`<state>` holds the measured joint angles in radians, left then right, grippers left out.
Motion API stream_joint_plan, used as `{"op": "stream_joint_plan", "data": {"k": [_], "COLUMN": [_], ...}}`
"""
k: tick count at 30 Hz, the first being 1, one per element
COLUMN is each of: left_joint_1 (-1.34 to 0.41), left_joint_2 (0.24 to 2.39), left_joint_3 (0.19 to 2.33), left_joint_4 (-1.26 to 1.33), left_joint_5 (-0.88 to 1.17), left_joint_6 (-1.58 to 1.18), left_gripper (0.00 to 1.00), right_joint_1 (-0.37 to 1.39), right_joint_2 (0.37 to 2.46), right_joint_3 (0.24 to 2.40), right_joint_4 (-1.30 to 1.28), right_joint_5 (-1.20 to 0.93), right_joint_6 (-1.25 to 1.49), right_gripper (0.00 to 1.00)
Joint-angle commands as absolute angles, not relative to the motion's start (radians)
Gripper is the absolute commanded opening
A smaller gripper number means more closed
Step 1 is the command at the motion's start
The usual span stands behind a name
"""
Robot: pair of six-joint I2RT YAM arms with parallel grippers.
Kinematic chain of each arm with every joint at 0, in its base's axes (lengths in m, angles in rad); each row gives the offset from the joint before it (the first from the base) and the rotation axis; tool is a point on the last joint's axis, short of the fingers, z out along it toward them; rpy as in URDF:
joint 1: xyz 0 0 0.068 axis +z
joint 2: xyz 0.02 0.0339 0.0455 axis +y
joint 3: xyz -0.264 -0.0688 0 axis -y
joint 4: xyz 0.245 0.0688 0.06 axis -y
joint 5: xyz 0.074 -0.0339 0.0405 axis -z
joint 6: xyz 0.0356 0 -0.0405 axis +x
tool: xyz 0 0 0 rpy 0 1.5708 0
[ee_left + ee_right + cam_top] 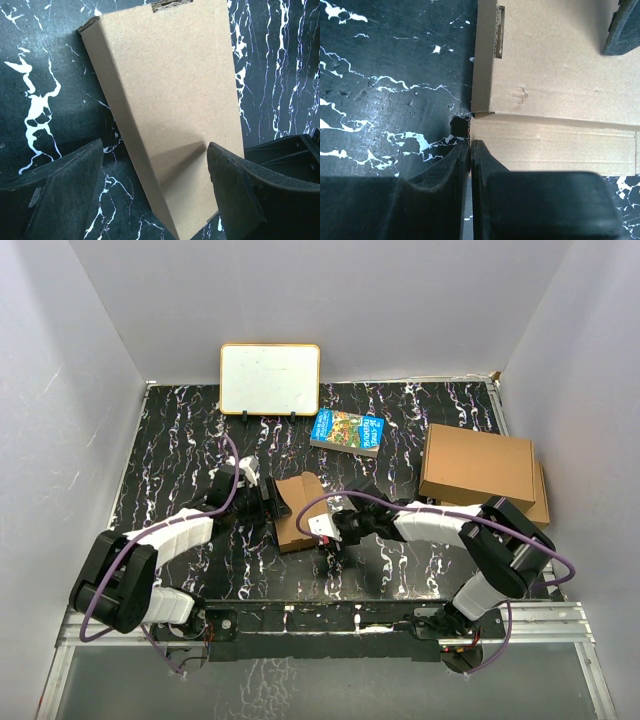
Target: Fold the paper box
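Note:
The paper box, a small flat brown cardboard piece, lies on the black marbled table between my two arms. My left gripper is at its left side. In the left wrist view the box runs between the wide-open fingers of the left gripper, and the right finger overlaps its top face. My right gripper is at the box's near right corner. In the right wrist view the right gripper is shut, pinching a thin cardboard edge of the box at a corner.
A white board leans on the back wall. A colourful book lies behind the paper box. Two larger brown cardboard boxes are stacked at the right. Grey walls enclose the table on three sides.

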<state>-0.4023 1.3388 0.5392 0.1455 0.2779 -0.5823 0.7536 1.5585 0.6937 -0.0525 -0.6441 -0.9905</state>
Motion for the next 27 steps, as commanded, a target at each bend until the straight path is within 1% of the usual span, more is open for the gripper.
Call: {"op": "stream_joint_plan", "data": {"k": [1, 5, 14, 18, 27], "left_joint_1": [-0.399, -0.399, -0.398, -0.399, -0.399], "left_joint_2": [1.337, 1.34, 1.364, 1.364, 1.403], "left_joint_3": [0.583, 0.595, 0.62, 0.626, 0.621], "left_joint_4": [0.104, 0.084, 0.065, 0.059, 0.048], "left_joint_5": [0.29, 0.289, 0.3, 0.302, 0.292], "left_joint_6": [-0.547, -0.542, -0.55, -0.552, -0.544], "left_gripper": [0.81, 0.8, 0.73, 0.71, 0.7], "right_joint_1": [0.758, 0.758, 0.761, 0.764, 0.762], "right_joint_2": [1.567, 1.572, 1.608, 1.621, 1.635], "right_joint_3": [0.759, 0.782, 0.839, 0.852, 0.859], "right_joint_4": [-0.051, -0.072, -0.124, -0.133, -0.158], "right_joint_5": [-0.687, -0.689, -0.704, -0.706, -0.689], "right_joint_6": [-0.918, -0.877, -0.784, -0.765, -0.742], "right_gripper": [0.11, 0.11, 0.11, 0.1, 0.09]}}
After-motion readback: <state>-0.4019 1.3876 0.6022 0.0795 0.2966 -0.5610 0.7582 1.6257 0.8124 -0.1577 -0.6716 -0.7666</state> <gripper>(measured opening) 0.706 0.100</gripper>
